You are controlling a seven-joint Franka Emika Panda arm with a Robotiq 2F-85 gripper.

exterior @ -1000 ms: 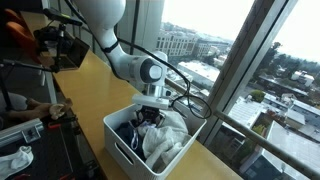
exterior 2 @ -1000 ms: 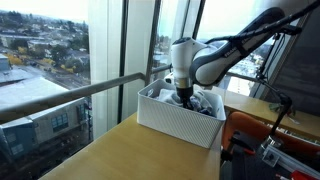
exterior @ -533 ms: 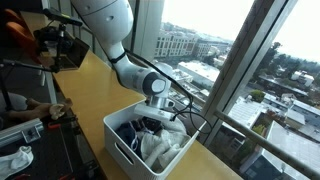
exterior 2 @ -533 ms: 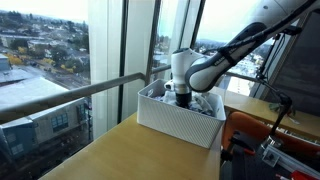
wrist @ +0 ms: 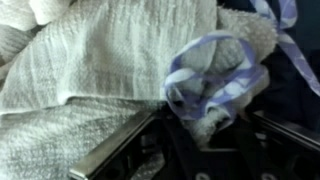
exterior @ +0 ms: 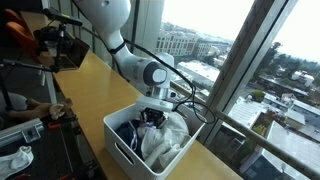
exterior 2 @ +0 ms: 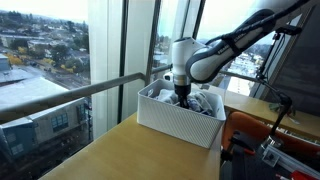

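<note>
Down inside the white basket (exterior: 112, 140), which is sitting on the bench (exterior: 88, 82) right beside the window glass, your hand (exterior: 152, 116) is hanging among the piled laundry. In the wrist view the fingers (wrist: 118, 152) are standing either side of a bunched lavender-and-white striped cloth (wrist: 215, 75) — it is filling the gap between them. I cannot tell whether they are pinching it or only flanking it. A white waffle-weave towel (wrist: 110, 50) is lying just left of that cloth and touching it, spreading across the far side of the view. A dark navy garment (wrist: 300, 85) is showing to its right and beneath it. In an exterior view the towel is heaping toward the window side of the basket, while the dark garment is lying toward the room side.
</note>
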